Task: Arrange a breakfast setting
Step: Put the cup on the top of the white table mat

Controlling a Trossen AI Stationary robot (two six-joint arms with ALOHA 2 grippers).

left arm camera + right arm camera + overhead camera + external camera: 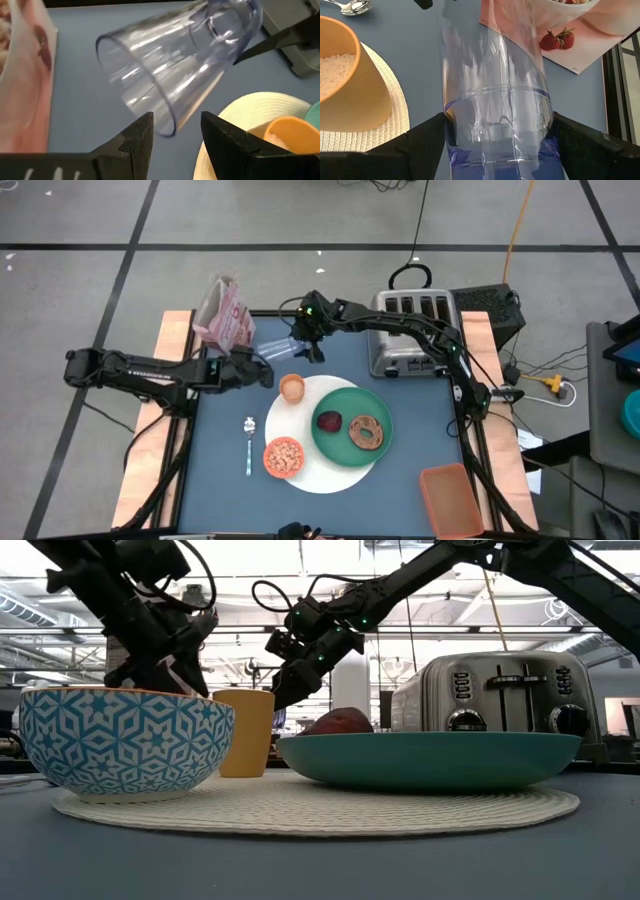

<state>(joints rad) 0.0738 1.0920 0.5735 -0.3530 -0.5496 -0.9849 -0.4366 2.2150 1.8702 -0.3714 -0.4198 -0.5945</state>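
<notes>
Gripping the base of a clear tapered drinking glass between its two dark fingers, the right gripper holds the tumbler tipped on its side above the blue table, just behind the round woven white placemat. Facing it from the opposite side, the left gripper has its jaws parted at the glass's open rim, not closed on it. On the placemat's rear edge, nearest the glass, stands a small orange cup filled with something pale. A green round plate lies on the placemat's right half, carrying a dark red fruit and a brown bagel. At the placemat's front left sits a small bowl, blue-and-white patterned outside, with orange-pink contents. A metal spoon rests on the table just left of the placemat. Behind the placemat's right side stands a silver four-slot toaster; a pink cereal bag lies behind its left.
</notes>
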